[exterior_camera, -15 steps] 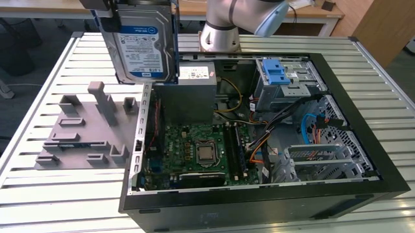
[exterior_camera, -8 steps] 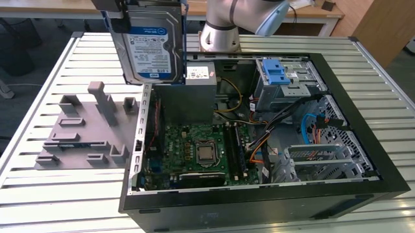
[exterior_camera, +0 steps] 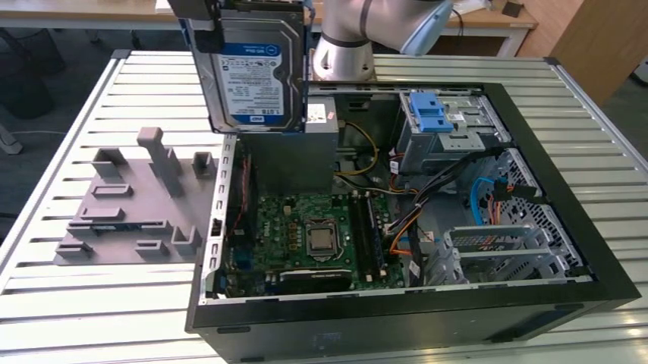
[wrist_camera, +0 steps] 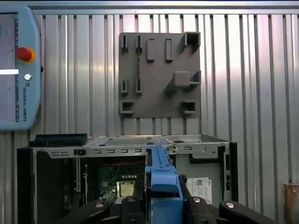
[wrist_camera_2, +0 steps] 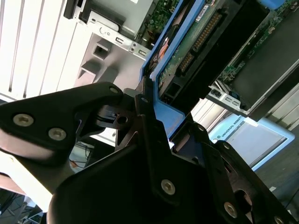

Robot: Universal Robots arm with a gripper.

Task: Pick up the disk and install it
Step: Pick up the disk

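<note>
Your gripper point(wrist_camera_2: 156, 112) pinches the disk point(exterior_camera: 258, 76) by its blue carrier and holds it upright in the air above the open computer case point(exterior_camera: 405, 322), over the edge nearest the grey fixture plate point(exterior_camera: 121, 212) on the slatted table point(exterior_camera: 102, 303). The blue-latched drive cage point(exterior_camera: 451, 129) sits well apart, toward the exterior view's right.

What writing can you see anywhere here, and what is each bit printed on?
Label on the disk: blue-and-white, reading "WD Blue" and "1.0TB", with smaller dark lines of print, too small to read.
White sticker on the power supply box: print too small to read.
Teach pendant: one line of lettering along its edge, a maker's mark, not quoted here.
Circuit board in the case: no readable markings.
</note>
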